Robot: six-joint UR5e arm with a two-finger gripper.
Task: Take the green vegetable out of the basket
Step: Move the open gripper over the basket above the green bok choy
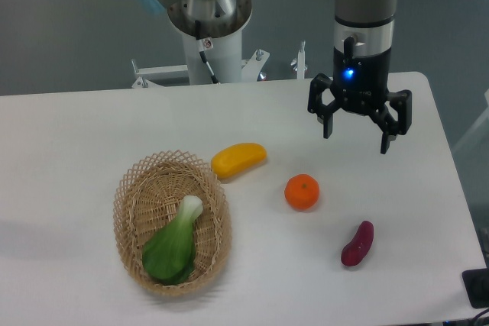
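tool [357, 143] spread wide, holding nothing, far right above the counter [76, 150] | green vegetable [173, 244] lying in basket [126, 188] at near left, pale stalk pointing far-right | likely light, stiff, smooth toy | best taken across the narrower stalk neck, not the broad leaves

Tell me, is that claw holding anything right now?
No, nothing. The gripper hangs open above the table, and the green vegetable lies untouched in the basket.
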